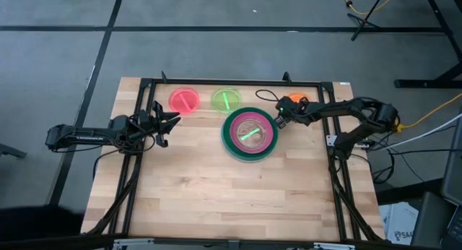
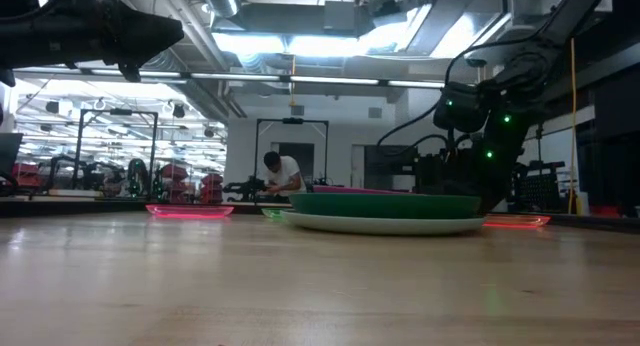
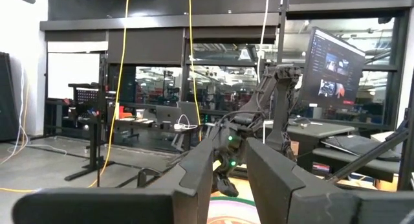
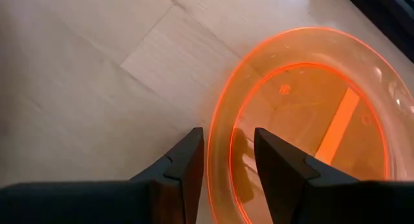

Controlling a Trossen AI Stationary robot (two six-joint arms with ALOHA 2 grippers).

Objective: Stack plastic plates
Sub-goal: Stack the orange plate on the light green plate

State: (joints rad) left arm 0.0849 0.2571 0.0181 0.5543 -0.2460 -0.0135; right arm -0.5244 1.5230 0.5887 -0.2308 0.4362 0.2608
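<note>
High view: stack of big plates (image 1: 249,135) lies flat mid-table, dark green rim, magenta inside, 1 neon green small plate (image 1: 250,134) on top. 3 more small plates sit flat along the far edge: pink-red (image 1: 184,100), neon green (image 1: 225,100), orange (image 4: 310,120). Right gripper (image 4: 225,160) jaws part open, straddling the orange rim, not closed. Left gripper (image 1: 167,123) hovers near pink-red, jaws spread, empty. Light wood table (image 1: 202,185); workshop room behind, 1 person (image 2: 281,173).
</note>
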